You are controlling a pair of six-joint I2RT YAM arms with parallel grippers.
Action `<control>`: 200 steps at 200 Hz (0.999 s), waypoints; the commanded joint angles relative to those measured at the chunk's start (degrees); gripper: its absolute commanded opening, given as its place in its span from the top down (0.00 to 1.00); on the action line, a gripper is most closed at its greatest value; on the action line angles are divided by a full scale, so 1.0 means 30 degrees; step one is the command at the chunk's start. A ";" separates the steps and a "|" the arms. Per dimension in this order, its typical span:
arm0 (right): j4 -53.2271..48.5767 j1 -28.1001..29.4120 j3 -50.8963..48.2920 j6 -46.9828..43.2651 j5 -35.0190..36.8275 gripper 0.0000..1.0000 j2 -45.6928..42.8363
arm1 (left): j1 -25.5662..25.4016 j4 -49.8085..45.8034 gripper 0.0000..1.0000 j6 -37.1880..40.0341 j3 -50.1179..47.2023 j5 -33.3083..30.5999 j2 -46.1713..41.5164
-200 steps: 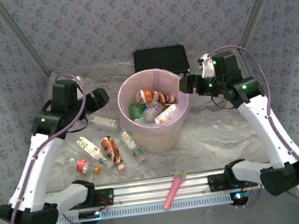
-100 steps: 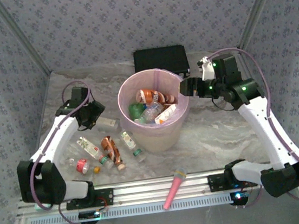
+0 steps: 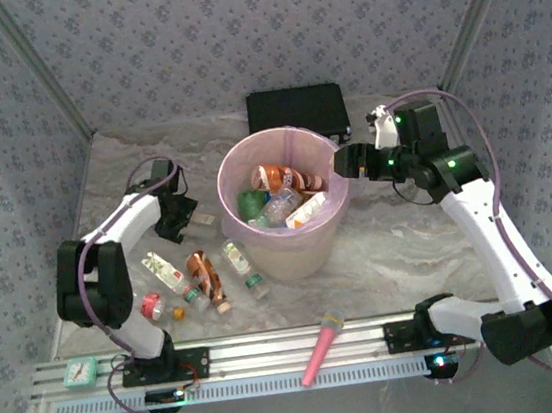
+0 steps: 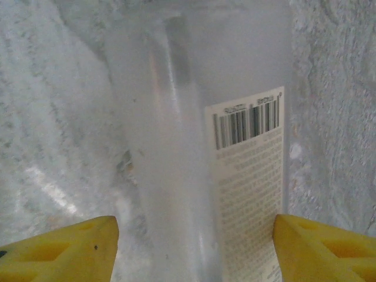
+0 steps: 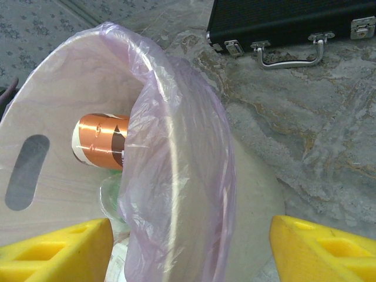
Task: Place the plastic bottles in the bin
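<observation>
**Left claw around a bottle, right claw open**

Left claw (image 4: 194, 249) has its yellow fingers (image 4: 64, 247) open on either side of a clear bottle (image 4: 188, 106) lying flat on the table (image 3: 411, 240), left of the bin (image 3: 262, 254). It's not squeezing. Right claw (image 5: 191, 247) is wide open and empty at the bin's right rim. Some bottles (image 3: 279, 186) are in the bin, loose bottles (image 3: 204, 276) lie beside it.
</observation>
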 commanded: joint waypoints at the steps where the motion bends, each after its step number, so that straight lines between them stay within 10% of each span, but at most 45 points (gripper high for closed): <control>1: -0.0323 -0.0167 -0.0192 -0.0499 -0.0308 0.28 -0.0098 | 0.0122 0.0120 0.23 -0.0430 0.0304 -0.0500 0.1150; 52: -0.0206 -0.0504 -0.0472 -0.0558 -0.0530 0.28 0.0045 | 0.0211 0.0414 0.17 0.0107 0.0995 -0.0555 0.2414; 118: 0.0056 -0.0563 -0.0547 -0.0471 -0.0800 0.28 0.0348 | 0.0212 -0.0262 0.37 0.0369 0.1595 -0.0958 0.2138; 200: -0.0093 -0.0613 0.0176 -0.0093 -0.0848 0.28 0.0282 | 0.0114 -0.3304 0.39 0.4322 0.4657 -0.3067 -0.3173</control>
